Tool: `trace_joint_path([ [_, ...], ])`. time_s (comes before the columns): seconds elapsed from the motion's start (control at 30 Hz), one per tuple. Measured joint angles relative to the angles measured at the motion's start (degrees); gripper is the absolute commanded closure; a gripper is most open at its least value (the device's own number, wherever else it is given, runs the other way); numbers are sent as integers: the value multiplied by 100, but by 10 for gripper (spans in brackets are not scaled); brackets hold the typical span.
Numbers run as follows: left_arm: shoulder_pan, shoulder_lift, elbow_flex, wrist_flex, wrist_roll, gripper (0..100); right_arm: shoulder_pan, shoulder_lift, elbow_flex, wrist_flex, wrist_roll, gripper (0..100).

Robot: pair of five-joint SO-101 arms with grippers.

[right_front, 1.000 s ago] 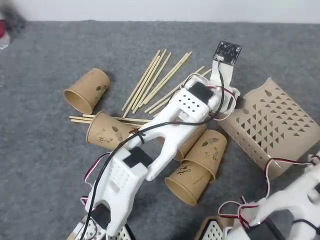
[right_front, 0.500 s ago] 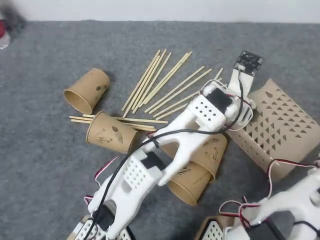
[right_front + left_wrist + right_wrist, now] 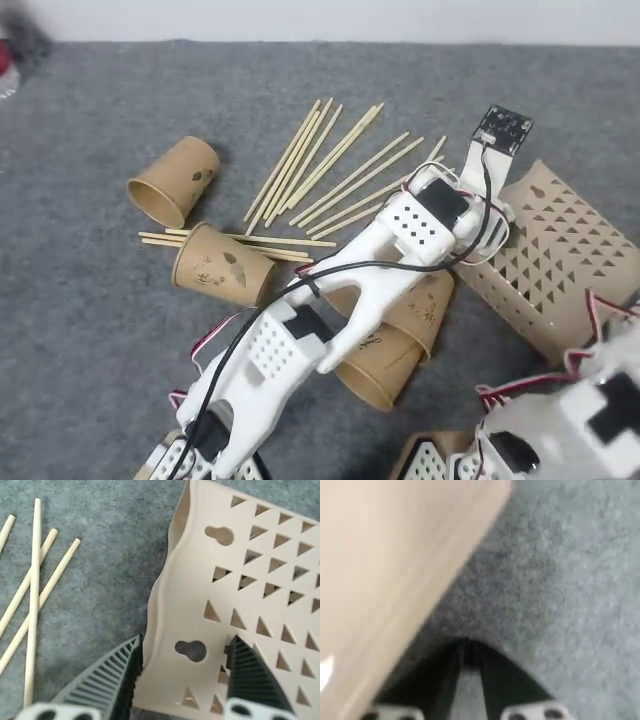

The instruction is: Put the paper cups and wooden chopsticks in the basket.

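- carpet (image 3: 90,350), grey, covers the table under everything.
- first paper cup (image 3: 175,180) lies on its side at about nine o'clock of the scene, its mouth turned towards seven o'clock, apart from the others.
- second paper cup (image 3: 218,263) lies on its side just below it, towards eight o'clock, resting across a thin bundle of chopsticks (image 3: 262,241) that pokes out on both sides.
- loose wooden chopsticks (image 3: 320,165) fan out on the carpet near twelve o'clock, running from seven o'clock up to one o'clock; their ends (image 3: 34,605) also show in the left wrist view, near the basket but not touching it.
- left arm (image 3: 400,235) stretches from six o'clock up across the centre to the basket's near edge.
- upper cup (image 3: 428,300) and lower cup (image 3: 375,368) lie side by side on their sides under that arm, just below centre, touching each other.
- left gripper (image 3: 186,642) is spread wide and holds nothing; its jaws straddle the basket's rim, one outside over the carpet, one over the perforated wall.
- basket (image 3: 560,250) sits at about three o'clock, its triangle-pierced wall (image 3: 260,580) facing up; none of the cups or chopsticks is in it.
- right arm (image 3: 590,420) is at five o'clock.
- right gripper (image 3: 467,652) has its jaws pressed together on nothing, low over the carpet beside a blurred beige surface.
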Motion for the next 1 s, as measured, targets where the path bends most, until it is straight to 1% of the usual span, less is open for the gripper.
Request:
trace_joint_path([
  [0.1, 79, 0, -79, 9, 0, 732, -176, 422, -422, 0, 0, 991],
  [0.17, 158, 9, -246, 167, -35, 732, -281, 501, -492, 0, 0, 991],
  [0.27, 281, 26, -615, 554, -44, 732, -422, 519, -501, 0, -62, 991],
  [0.43, 396, 44, -1767, 1319, -53, 732, -431, 484, -510, 44, -176, 991],
  [0.6, 466, 44, -2400, 1556, -53, 732, -457, -97, -422, 765, -202, 991],
  [0.73, 563, 26, -3182, 1758, -53, 732, -598, -695, -264, 1354, -220, 991],
  [0.8, 738, 9, -3631, 1855, -44, 732, -712, -1055, -132, 1459, -220, 991],
  [0.87, 1134, 53, -3851, 2092, -35, 732, -835, -1459, -62, 1503, -211, 991],
  [0.9, 1310, 88, -3903, 2163, -35, 732, -747, -1609, -26, 1512, -220, 991],
  [1.0, 1451, 88, -4070, 2382, -35, 732, -571, -1960, -44, 1538, -220, 991],
])
